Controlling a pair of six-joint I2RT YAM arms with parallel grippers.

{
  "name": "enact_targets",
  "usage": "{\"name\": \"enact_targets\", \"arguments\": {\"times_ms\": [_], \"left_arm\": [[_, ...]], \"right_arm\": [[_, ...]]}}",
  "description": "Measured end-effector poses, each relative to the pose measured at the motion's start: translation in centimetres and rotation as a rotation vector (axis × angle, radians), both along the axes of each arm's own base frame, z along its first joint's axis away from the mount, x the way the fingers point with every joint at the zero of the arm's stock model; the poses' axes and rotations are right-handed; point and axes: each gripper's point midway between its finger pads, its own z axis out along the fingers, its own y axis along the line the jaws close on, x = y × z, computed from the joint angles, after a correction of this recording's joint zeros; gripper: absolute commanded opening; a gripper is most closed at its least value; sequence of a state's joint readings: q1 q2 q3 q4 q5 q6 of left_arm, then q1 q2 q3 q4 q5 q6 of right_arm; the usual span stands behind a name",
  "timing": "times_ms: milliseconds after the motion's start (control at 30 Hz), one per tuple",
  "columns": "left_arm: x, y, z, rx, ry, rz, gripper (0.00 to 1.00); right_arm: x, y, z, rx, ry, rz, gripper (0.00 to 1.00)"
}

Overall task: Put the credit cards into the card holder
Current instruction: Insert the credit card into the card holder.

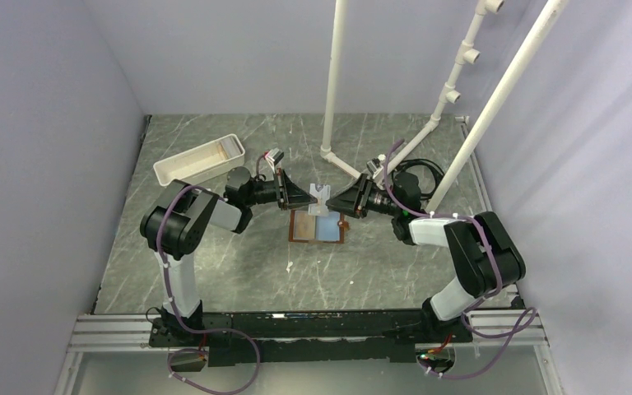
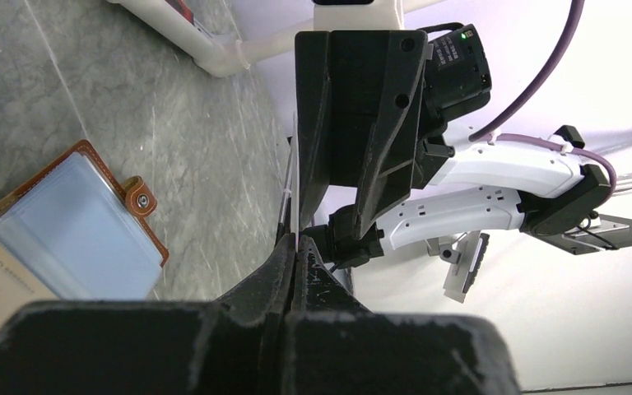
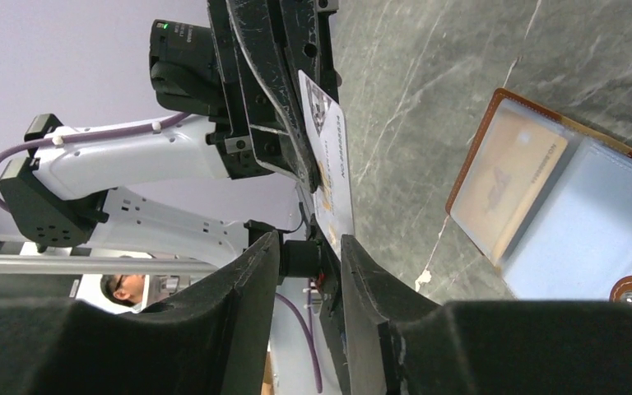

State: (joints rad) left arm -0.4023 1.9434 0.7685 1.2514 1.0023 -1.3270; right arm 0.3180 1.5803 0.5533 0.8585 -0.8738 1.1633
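The white tray (image 1: 197, 159) lies well behind the left gripper's fingers, out of the way. The left gripper (image 2: 295, 247) is clamped shut on a credit card (image 3: 330, 156). It pinches one end, so the card is held roughly flat in the air beyond its fingertips. The card's free end reaches across to the right gripper (image 3: 310, 251), whose fingers stand apart with a gap far wider than the card. The end sits in or just at that gap, close to one finger; I cannot tell whether it touches. Beneath both sets of fingertips the card holder (image 1: 318, 226) lies open and flat on the table (image 1: 239, 263), with a tan card (image 3: 512, 181) already in a pocket.

The held card looks light, thin, stiff but springy, and slick. A flat pinch across its faces near one end should hold best, leaving the leading edge free. The pocket mouth looks narrow, so that edge must enter square. Room is tight between the fingertips, and white pipes (image 1: 495, 107) stand behind the right gripper.
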Motion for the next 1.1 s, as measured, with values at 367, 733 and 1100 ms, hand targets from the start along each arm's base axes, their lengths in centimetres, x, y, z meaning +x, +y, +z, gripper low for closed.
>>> {"name": "enact_targets", "arguments": {"times_ms": [367,733,1100], "left_arm": [[0.1,0.0,0.1,-0.004,-0.005,0.006,0.00],[0.2,0.1,0.6,-0.020,-0.009,0.008,0.00],[-0.6,-0.6,0.5,-0.037,0.000,-0.003,0.22]], "right_arm": [[-0.1,-0.1,-0.2,-0.017,-0.005,0.002,0.37],[-0.3,-0.4,-0.7,-0.039,0.001,-0.004,0.35],[-0.1,0.0,-0.8,-0.012,0.008,0.005,0.00]]}}
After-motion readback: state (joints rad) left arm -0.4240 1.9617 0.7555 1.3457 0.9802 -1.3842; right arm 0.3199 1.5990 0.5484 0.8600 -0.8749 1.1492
